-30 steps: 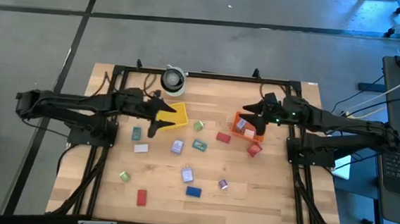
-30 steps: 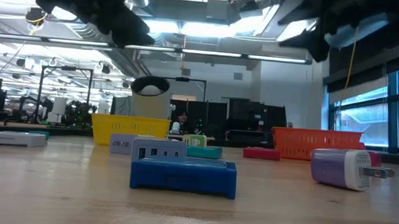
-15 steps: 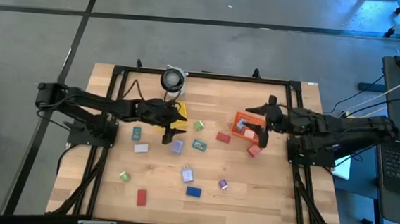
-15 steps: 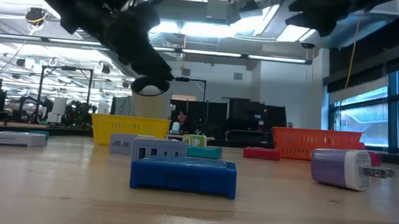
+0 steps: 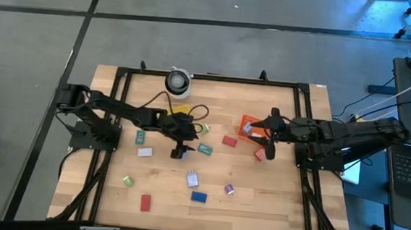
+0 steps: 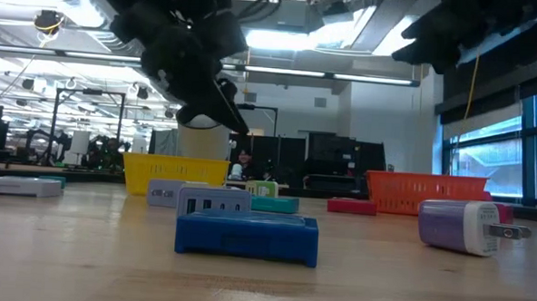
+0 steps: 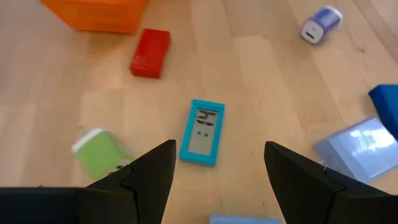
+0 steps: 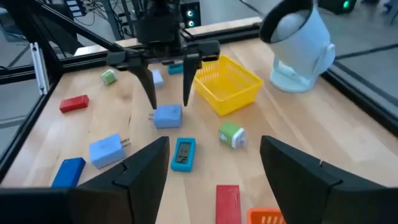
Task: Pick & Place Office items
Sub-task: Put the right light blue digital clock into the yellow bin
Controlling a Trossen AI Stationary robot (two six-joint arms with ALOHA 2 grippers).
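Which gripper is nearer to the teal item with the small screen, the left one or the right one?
Left. The left gripper hangs open just beside the teal item, over a lavender block. The right gripper is open, farther off by the orange basket.

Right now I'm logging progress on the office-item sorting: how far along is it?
Barely started. Done: two items in the orange basket; whether the yellow basket holds anything, I cannot tell. In hand: nothing; the left end effector hangs open over a lavender block, the right end effector is open beside the orange basket. Left: the items scattered on the table.
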